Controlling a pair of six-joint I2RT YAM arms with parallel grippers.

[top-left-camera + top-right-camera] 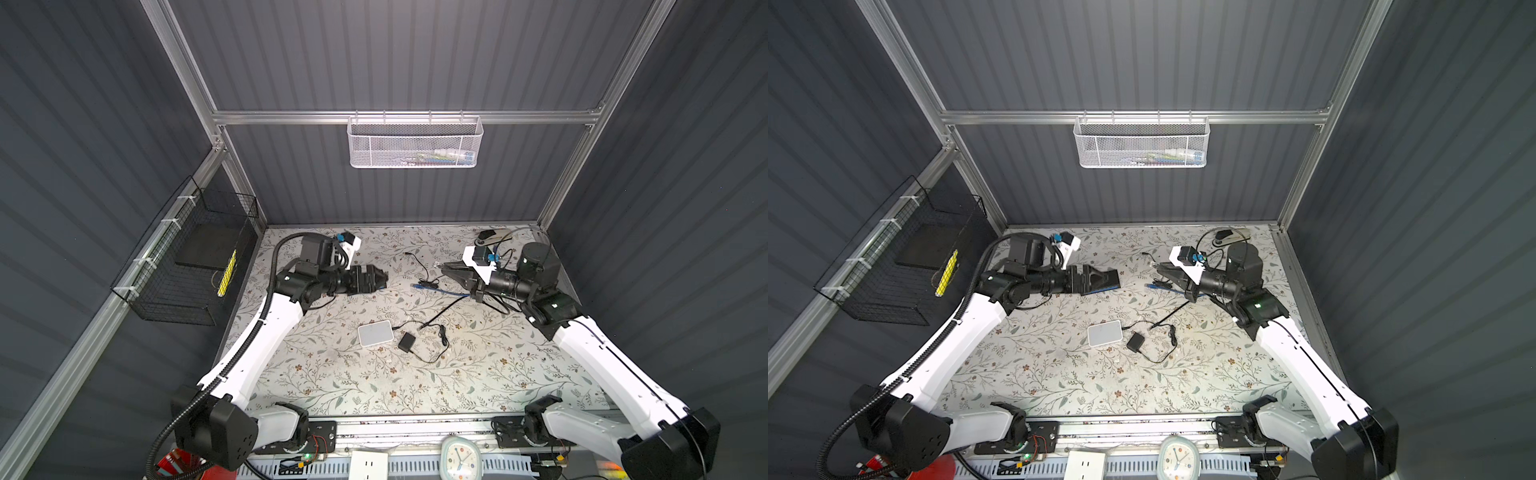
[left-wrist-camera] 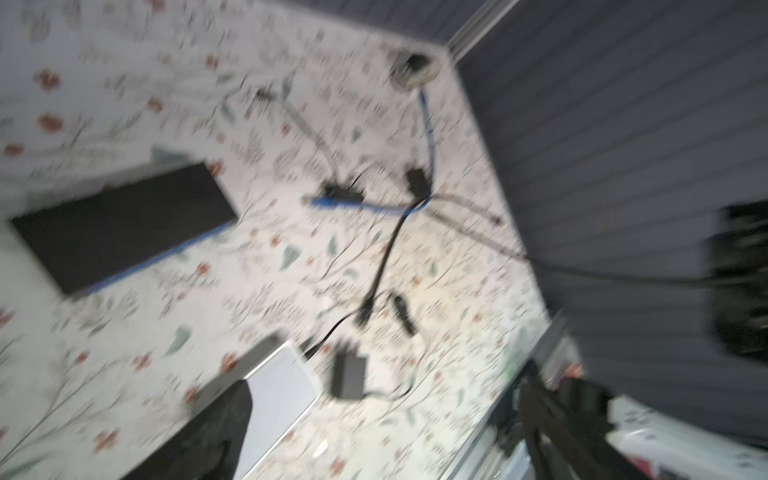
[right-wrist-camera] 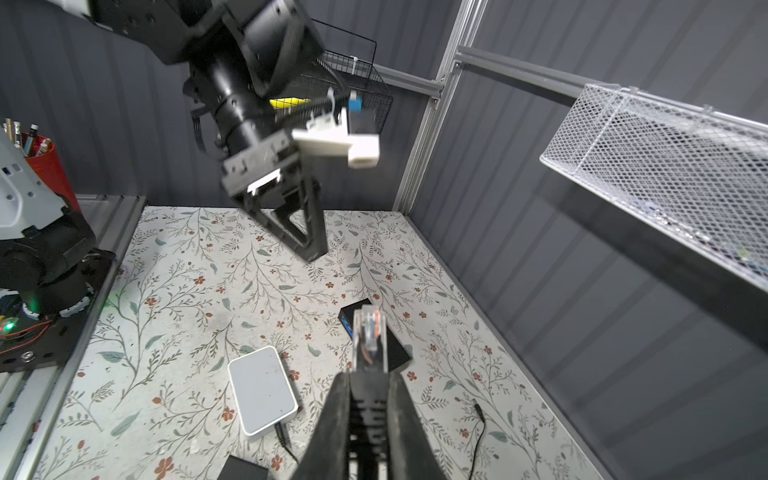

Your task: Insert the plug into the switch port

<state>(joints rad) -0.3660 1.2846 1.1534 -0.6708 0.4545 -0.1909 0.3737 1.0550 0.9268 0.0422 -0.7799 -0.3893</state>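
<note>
Overhead, the black switch (image 2: 124,224) was largely masked by the left gripper (image 1: 383,276), which hung above it with its jaws spread and nothing between them. The left wrist view showed the switch lying flat on the table, but too blurred for its ports to be made out. The right gripper (image 1: 444,266) was clamped on the clear plug (image 3: 368,328), which it held in the air, apart from the switch (in the right wrist view the plug covered the switch's middle, so that only its two ends showed). Where the plug's cord ran behind the fingers could not be told. A blue cable (image 1: 440,289) lay loose among thin black leads (image 1: 422,266) between the two grippers. Nearer the front, a white box (image 1: 375,333) sat just beside a small black adapter (image 1: 406,342), with a lead plugged into the box's edge. The lower edge of both top views cut off a clock (image 1: 459,457) and the arms' lowest joints. The table (image 1: 332,386) wore a pale cloth printed with leafy sprigs and small red flowers. Dark grey ribbed walls (image 1: 415,62) on an aluminium frame (image 1: 291,117) closed it in. A white mesh basket (image 1: 415,143) hung from the rear rail and a black wire basket (image 1: 183,266) from the left wall.
</note>
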